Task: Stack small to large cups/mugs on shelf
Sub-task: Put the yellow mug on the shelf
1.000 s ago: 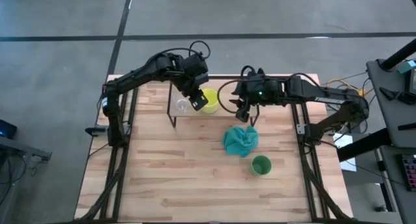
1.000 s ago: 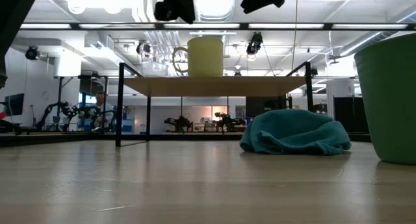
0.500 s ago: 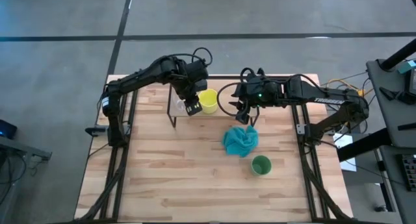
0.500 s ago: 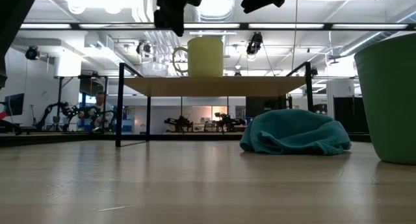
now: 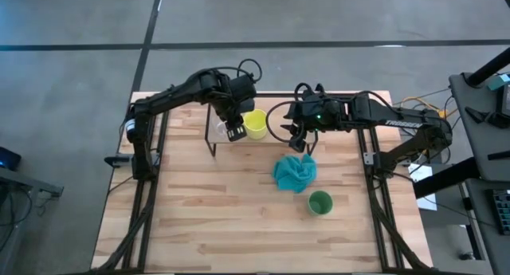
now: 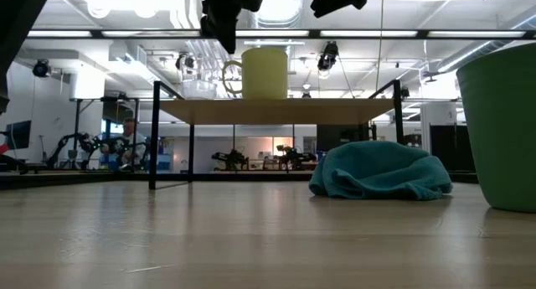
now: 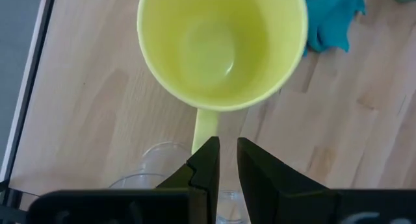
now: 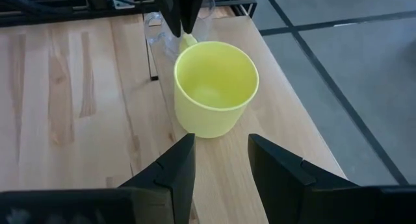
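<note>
The yellow mug (image 5: 256,124) stands upright on the shelf (image 6: 276,111), its handle (image 7: 205,128) pointing at the clear glass cup (image 5: 222,130) beside it. My left gripper (image 7: 227,160) hovers just above that handle, fingers pointing down and open by a narrow gap; in the low view its tips (image 6: 226,44) stay clear of the mug (image 6: 264,73). My right gripper (image 8: 221,162) is open and waits above the shelf's right part (image 5: 301,138), touching nothing. The green cup (image 5: 319,202) stands upright on the table near the right front.
A crumpled teal cloth (image 5: 295,171) lies on the table between the shelf and the green cup. The shelf's black legs (image 6: 154,134) stand on the far half of the tabletop (image 5: 207,219). A cable loop (image 5: 278,119) hangs off the right arm over the shelf.
My left gripper has come down toward the shelf and shifted a little toward the table's left, from above the yellow mug's rim to above its handle. The mug, glass cup and right arm have kept still.
</note>
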Controlling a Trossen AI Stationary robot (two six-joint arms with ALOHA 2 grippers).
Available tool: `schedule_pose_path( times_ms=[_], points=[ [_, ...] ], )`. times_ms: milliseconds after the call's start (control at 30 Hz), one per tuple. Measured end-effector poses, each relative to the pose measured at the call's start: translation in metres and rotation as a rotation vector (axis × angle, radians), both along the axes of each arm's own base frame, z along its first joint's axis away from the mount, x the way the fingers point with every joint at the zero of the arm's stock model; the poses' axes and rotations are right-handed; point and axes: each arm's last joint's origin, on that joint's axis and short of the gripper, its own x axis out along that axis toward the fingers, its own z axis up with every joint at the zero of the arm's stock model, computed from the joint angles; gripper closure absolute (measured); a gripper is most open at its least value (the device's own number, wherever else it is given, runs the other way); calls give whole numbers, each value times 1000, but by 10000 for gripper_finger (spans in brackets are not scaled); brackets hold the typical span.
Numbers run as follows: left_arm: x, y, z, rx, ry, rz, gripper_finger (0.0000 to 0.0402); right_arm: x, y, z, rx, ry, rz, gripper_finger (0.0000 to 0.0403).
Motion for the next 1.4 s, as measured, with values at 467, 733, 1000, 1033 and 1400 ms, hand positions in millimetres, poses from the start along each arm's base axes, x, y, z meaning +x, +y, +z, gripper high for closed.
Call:
schedule_pose_path(
  times_ms=[467, 733, 1000, 1033, 1400],
  points=[
    [3, 2, -15, 32, 56, -46, 362, 0, 0, 0, 4, -2, -3, 266],
    [4, 2, -18, 22, 57, -31, 362, 0, 0, 0, 5, -3, -5, 266],
    [5, 1, -17, 3, 42, -36, 362, 0, 0, 0, 2, -2, -2, 266],
    [5, 1, -17, -5, 39, -38, 362, 0, 0, 0, 2, -2, -2, 266],
    [9, -4, -6, -50, -47, -21, 362, 1, 0, -1, 0, 1, -2, 266]
  ],
)
